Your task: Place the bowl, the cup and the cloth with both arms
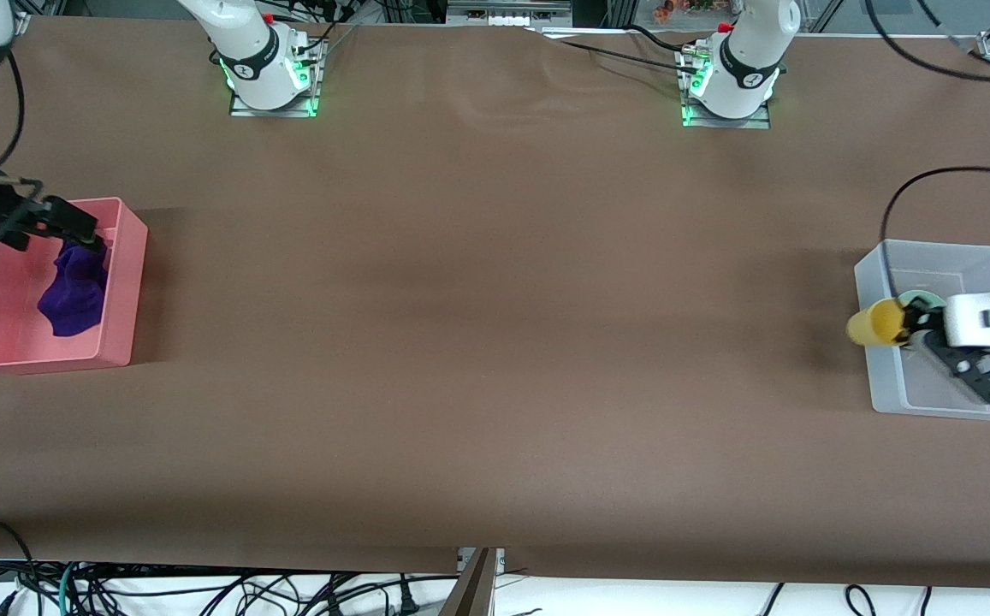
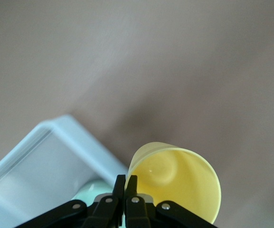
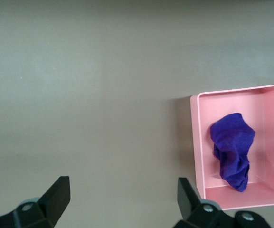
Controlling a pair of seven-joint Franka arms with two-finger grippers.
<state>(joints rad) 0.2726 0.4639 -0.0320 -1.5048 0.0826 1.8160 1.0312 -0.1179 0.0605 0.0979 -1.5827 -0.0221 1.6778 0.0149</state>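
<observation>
Cup (image 1: pixel 874 322) roughly upright, mouth twd left claw (image 2: pixel 125 183) pinching rim; right claw (image 3: pixel 122 197) wide open.

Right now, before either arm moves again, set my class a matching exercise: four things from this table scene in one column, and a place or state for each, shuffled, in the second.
Things:
1. small bright yellow plastic cup
2. soft deep purple cloth
3. small pale mint-green bowl
4. right gripper

Places or states:
A. lies in the pink rectangular bin
B. open, holding nothing
C. sits in the clear plastic bin
D. held by its rim in the left gripper

Pairs: 1-D, 2-A, 3-C, 4-B
</observation>
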